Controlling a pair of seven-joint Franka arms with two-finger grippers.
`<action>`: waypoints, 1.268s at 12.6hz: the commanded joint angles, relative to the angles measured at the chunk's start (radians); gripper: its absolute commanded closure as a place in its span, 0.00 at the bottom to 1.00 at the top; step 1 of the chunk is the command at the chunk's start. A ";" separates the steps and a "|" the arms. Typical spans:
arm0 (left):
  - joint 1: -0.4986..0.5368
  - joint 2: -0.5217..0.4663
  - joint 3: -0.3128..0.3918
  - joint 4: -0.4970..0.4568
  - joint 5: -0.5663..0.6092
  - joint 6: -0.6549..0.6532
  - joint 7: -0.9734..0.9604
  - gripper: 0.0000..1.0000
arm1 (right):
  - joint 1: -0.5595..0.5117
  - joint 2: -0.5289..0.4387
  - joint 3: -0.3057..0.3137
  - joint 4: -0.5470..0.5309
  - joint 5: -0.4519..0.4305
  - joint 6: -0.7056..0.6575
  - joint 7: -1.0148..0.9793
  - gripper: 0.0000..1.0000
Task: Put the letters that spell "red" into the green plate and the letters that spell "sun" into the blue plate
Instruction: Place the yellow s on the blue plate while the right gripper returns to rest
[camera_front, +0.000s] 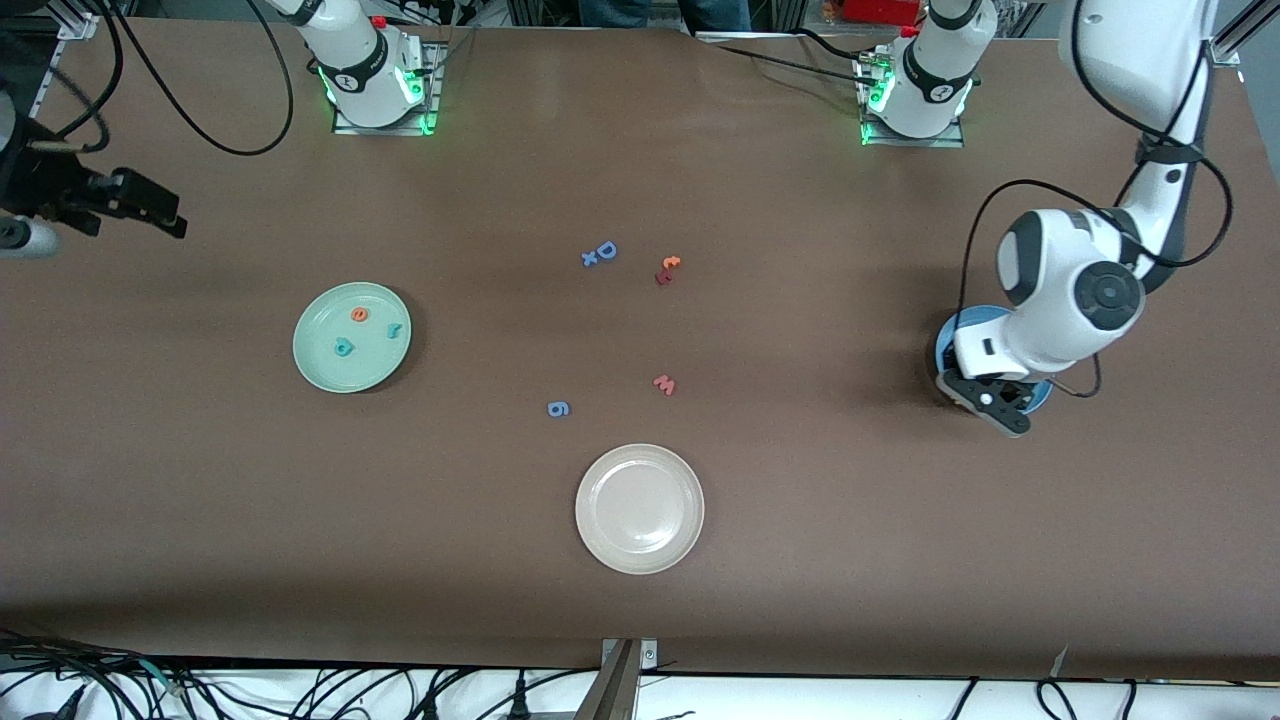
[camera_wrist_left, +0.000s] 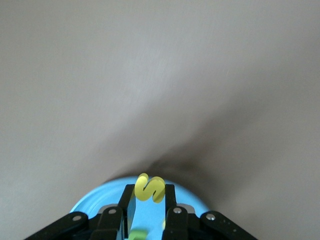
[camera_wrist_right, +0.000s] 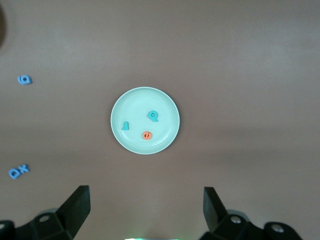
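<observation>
My left gripper (camera_wrist_left: 149, 194) is shut on the yellow s (camera_wrist_left: 150, 188) and holds it upright just above the blue plate (camera_wrist_left: 92, 206). A blurred green letter (camera_wrist_left: 138, 233) lies on that plate below the fingers. In the front view the left gripper (camera_front: 992, 400) covers most of the blue plate (camera_front: 947, 340). The green plate (camera_front: 318, 365) holds the orange e (camera_front: 360, 315), teal r (camera_front: 396, 331) and teal d (camera_front: 343, 347). My right gripper (camera_wrist_right: 145, 194) is open and empty, high over the table's edge at the right arm's end (camera_front: 150, 207), looking down on the green plate (camera_wrist_right: 120, 106).
An empty beige-white plate (camera_front: 640, 508) sits near the front camera. Loose letters lie mid-table: a blue D with x (camera_front: 600, 253), an orange t (camera_front: 671, 263) on a red piece (camera_front: 663, 277), a red w (camera_front: 664, 384) and a blue 6 (camera_front: 559, 408).
</observation>
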 joint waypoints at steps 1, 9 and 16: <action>0.063 -0.029 -0.021 -0.045 0.021 -0.061 0.106 0.83 | -0.035 -0.043 0.049 -0.044 -0.025 0.024 -0.002 0.00; 0.084 0.003 -0.020 -0.116 0.022 -0.052 0.117 0.01 | -0.103 -0.002 0.083 0.007 0.041 0.019 -0.007 0.00; 0.096 -0.161 -0.021 0.114 0.018 -0.257 0.029 0.00 | -0.101 0.031 0.080 0.005 0.044 0.094 0.016 0.00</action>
